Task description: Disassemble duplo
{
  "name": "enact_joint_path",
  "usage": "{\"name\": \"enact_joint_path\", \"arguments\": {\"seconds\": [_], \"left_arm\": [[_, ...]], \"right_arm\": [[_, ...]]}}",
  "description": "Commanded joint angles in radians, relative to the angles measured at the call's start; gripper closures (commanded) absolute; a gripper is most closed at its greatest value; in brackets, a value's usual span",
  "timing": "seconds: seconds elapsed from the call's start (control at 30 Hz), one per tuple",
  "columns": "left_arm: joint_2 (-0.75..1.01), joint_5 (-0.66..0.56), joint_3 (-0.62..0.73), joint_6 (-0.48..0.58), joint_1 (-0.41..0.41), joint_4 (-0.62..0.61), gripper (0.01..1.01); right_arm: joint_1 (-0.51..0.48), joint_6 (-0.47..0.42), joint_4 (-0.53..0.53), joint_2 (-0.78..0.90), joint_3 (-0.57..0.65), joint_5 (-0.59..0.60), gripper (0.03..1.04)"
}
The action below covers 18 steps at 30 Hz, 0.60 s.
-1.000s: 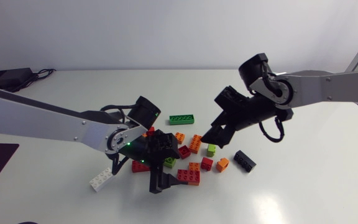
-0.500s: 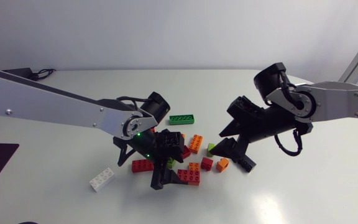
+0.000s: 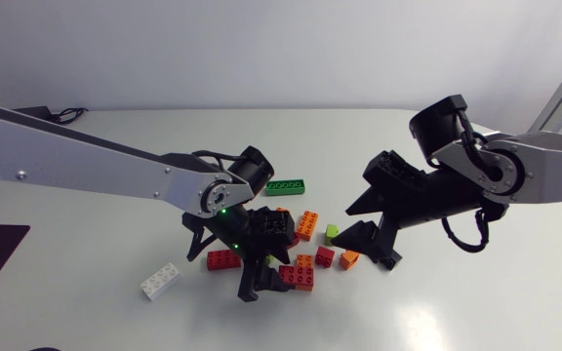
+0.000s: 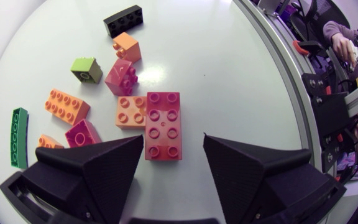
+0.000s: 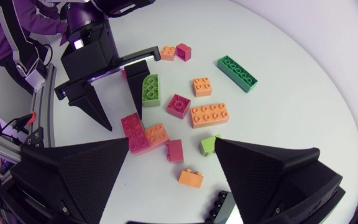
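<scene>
Both arms are in over the scatter of Duplo in the middle of the worktop (image 3: 457, 312). The left end effector (image 3: 261, 286) points down with its fingers about half open, gripping nothing. Its own wrist view shows a red eight-stud brick (image 4: 163, 124) sitting on top of an orange brick, framed in the gap between the two fingertips, with neither finger touching it. The orange brick (image 4: 130, 112) sticks out from under its side, four studs showing; whether the two are joined, I can't tell. Just ahead of them lie a small red brick (image 4: 121, 77), a lime cube (image 4: 86, 70), a small orange brick (image 4: 127, 46) and, furthest out, a black brick (image 4: 123, 20). On the other side, the right end effector (image 3: 342, 225) is wide open and holds nothing. It hovers over the loose pieces, with that black brick close beneath it. A long green brick (image 3: 284, 186) lies at the far edge of the pile and an orange eight-stud brick (image 3: 306, 225) near its middle. A white brick (image 3: 159, 282) sits apart, under the left arm.
</scene>
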Motion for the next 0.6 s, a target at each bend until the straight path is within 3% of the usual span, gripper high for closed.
{"name": "enact_joint_path", "arguments": {"seconds": [0.0, 0.33, 0.57], "left_arm": [[0.025, 0.012, 0.023, 0.001, -0.017, -0.017, 0.369], [0.036, 0.009, 0.043, -0.055, -0.023, -0.037, 0.384], [0.07, -0.063, 0.04, -0.041, -0.025, -0.111, 0.389]], "right_arm": [[0.005, -0.002, -0.019, -0.022, -0.042, -0.013, 0.07], [0.001, -0.002, -0.021, -0.045, -0.068, -0.017, 0.07], [-0.003, -0.005, -0.032, -0.068, -0.074, -0.027, 0.07]]}}
